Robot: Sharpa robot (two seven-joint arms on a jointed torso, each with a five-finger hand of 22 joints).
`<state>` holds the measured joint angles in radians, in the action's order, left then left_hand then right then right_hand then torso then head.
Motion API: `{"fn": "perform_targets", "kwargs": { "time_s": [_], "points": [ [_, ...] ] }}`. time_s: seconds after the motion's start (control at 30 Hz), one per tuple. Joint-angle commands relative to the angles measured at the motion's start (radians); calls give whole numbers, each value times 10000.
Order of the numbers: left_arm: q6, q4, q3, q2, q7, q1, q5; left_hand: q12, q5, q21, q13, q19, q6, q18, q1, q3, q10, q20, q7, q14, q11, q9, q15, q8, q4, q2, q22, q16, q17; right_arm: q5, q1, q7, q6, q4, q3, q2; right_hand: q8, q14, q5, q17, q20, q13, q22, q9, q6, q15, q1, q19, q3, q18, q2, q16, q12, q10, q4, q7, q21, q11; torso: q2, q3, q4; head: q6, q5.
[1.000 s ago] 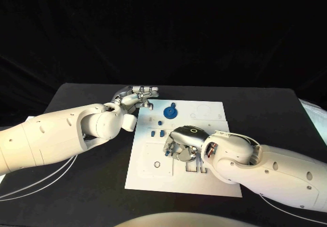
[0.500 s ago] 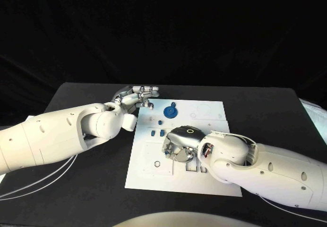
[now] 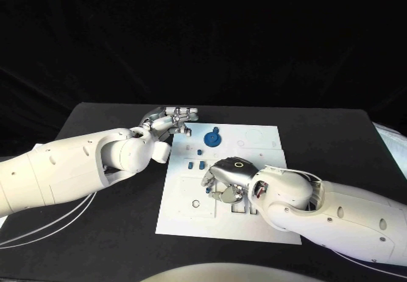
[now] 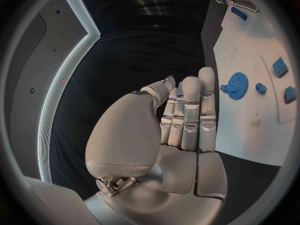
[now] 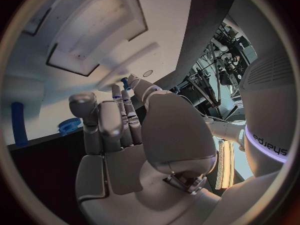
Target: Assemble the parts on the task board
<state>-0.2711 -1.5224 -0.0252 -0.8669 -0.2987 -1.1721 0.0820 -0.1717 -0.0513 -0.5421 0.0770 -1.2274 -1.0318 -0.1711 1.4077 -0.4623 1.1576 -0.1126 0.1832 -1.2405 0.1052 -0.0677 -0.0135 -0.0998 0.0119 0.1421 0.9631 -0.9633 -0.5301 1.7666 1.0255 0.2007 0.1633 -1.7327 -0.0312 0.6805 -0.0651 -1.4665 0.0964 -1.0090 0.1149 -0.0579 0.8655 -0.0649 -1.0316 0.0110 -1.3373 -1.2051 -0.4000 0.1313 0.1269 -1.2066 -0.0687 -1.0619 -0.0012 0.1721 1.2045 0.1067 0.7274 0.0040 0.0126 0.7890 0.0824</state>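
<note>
Right hand (image 3: 227,179) low over middle of task board (image 3: 263,226), fingers curled down; whether pinching a part cannot be told. Left hand (image 3: 174,121) held above board's far left corner, fingers straight and pressed together, holding nothing; blue gear (image 3: 212,139) seated just beside it, small blue parts (image 3: 197,166) near right hand. Best to lower slowly, keep part square over its slot, brace board with left.

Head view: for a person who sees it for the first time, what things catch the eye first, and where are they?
First, the white task board in the middle of the black table, with the right hand low over its middle. Next, the round blue gear near the board's far edge. The left hand is at the board's far left corner, beside the gear.
</note>
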Motion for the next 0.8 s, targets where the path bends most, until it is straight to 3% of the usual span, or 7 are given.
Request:
{"fn": "perform_targets", "kwargs": {
  "time_s": [0.03, 0.2, 0.37, 0.57, 0.8],
  "points": [
    [226, -13, 5, 3, 2, -4, 36, -41, -19, 64, -14, -17, 75, -99, -66, 70, -68, -9, 6, 60, -1, 7, -27, -34, 5, -8, -11, 35, 11, 189, -19, 126, 465, -177, -4, 268, 12, -110, 45, -4, 52, -67, -4, -12, -43, 74, -32, 10, 86, 49, 95, 25, -67, -23, -16, -53, -36, 20, -7, -6, 7, -12, -21],
    [241, -6, 5, -8, 11, -4, 36, -42, -19, 65, -14, -17, 75, -99, -66, 70, -69, -9, 6, 60, -2, 7, -28, -34, 4, -8, -11, 34, 11, 137, 62, 141, 817, -607, 116, 805, 9, -98, 63, 51, 53, -68, -37, -16, -31, 72, -44, 26, 142, 56, 139, 57, -90, 12, -36, -71, -56, 14, -9, -3, 21, -33, -31],
    [266, -10, 4, -14, 20, -4, 36, -45, -20, 67, -14, -17, 76, -99, -68, 74, -70, -10, 5, 60, -3, 7, -28, -35, 4, -10, -13, 34, 13, 64, 279, 287, 903, -912, 247, 1402, 10, -81, 58, 118, 50, -66, -76, -17, -7, 62, -71, 46, 208, 64, 165, 100, -111, 81, -54, -125, -84, -5, -10, -6, 19, -94, -133],
    [305, -26, 3, -24, 29, -4, 36, -45, -20, 67, -14, -17, 76, -99, -68, 74, -70, -10, 5, 60, -3, 7, -28, -35, 4, -10, -13, 34, 13, -2, 693, 584, 443, -1095, 327, 2298, 28, -21, 58, 370, 47, -54, -264, -8, 282, 66, -98, 130, 770, 89, 264, 283, -84, 599, -21, -453, -238, 9, -13, -16, 22, -141, -221],
    [334, -23, 2, -20, 32, -3, 36, -45, -20, 67, -14, -17, 76, -99, -68, 74, -70, -10, 5, 60, -3, 7, -28, -35, 4, -10, -13, 34, 13, 74, 824, 742, -72, -995, 338, 2722, 23, -22, 92, 448, 100, -65, -377, -16, 451, 115, -314, 156, 1571, 102, 189, 328, -103, 1079, 101, -613, -341, 80, -2, 7, 22, -179, -261]
  ]
}}
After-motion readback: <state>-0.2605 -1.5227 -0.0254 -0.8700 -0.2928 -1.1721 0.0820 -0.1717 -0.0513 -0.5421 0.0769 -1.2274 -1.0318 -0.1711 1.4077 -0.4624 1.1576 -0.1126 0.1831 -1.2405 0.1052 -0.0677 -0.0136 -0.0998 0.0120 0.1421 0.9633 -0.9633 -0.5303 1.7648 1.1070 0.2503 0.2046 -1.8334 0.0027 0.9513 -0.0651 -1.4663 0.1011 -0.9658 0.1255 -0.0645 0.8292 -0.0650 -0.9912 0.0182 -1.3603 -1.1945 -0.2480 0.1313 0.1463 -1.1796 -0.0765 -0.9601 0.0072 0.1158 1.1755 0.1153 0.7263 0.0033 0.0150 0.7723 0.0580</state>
